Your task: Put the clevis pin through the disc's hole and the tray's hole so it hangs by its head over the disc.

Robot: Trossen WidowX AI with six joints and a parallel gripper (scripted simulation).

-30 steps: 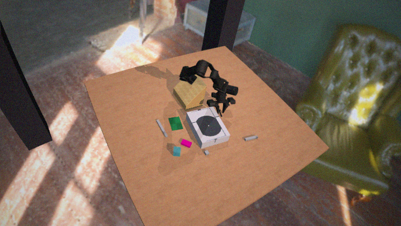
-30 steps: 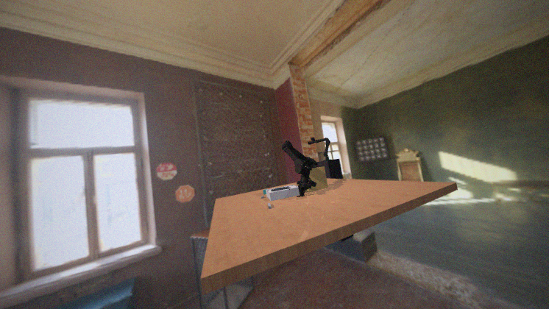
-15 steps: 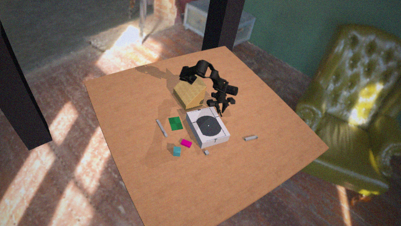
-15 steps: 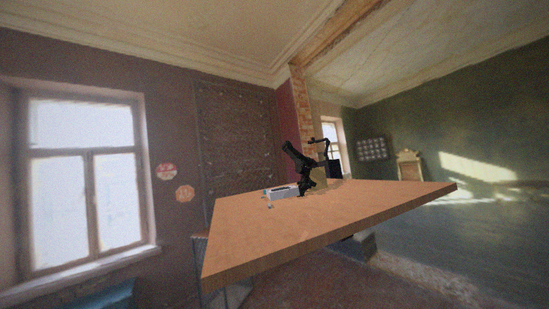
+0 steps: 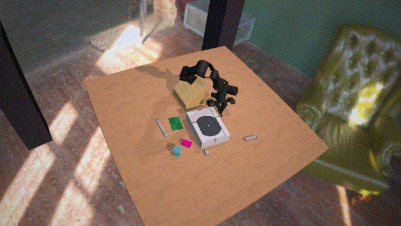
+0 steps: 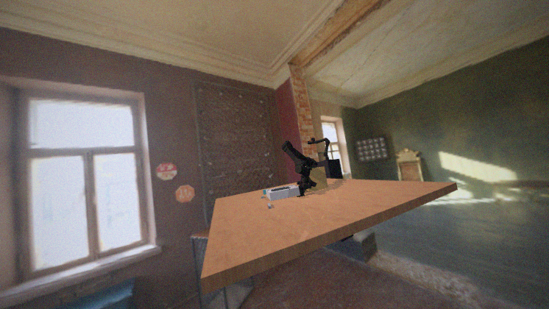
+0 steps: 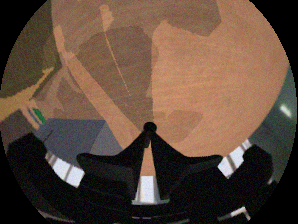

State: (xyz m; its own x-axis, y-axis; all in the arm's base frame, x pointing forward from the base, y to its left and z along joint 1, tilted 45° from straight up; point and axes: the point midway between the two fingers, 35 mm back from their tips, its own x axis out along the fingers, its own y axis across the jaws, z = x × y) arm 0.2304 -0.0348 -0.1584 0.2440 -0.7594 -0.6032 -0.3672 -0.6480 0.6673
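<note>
Beside the tray (image 5: 196, 134) (image 6: 283, 194), the pin (image 7: 149, 128) is clamped in the end effector (image 5: 221, 114) (image 6: 300, 195) (image 7: 148, 133); the wrist view shows its round head, which the top view obscures. The disc (image 5: 206, 129) lies in the tray. A wooden block (image 5: 189, 93) (image 6: 319, 179) stands behind the tray, near the arm (image 5: 221, 85) (image 6: 301, 162).

Colour All Round the Tabletop

And here on the wood there's a green square (image 5: 175, 123) (image 7: 37, 114) lying flat, with a thin grey bar (image 5: 161, 127) near it! A magenta block (image 5: 186, 143) comes next, and close to that, a cyan block (image 5: 176, 151) (image 6: 264, 191). A tiny grey cube (image 5: 206, 152) sits near them, and well apart lies a pale cylinder (image 5: 250, 138) (image 6: 269, 206)! The big yellow block (image 5: 189, 93) (image 6: 319, 179) (image 7: 22, 100) towers over the lot, while beyond the table, a tufted olive armchair (image 5: 348, 112) catches the sunlight!
</note>
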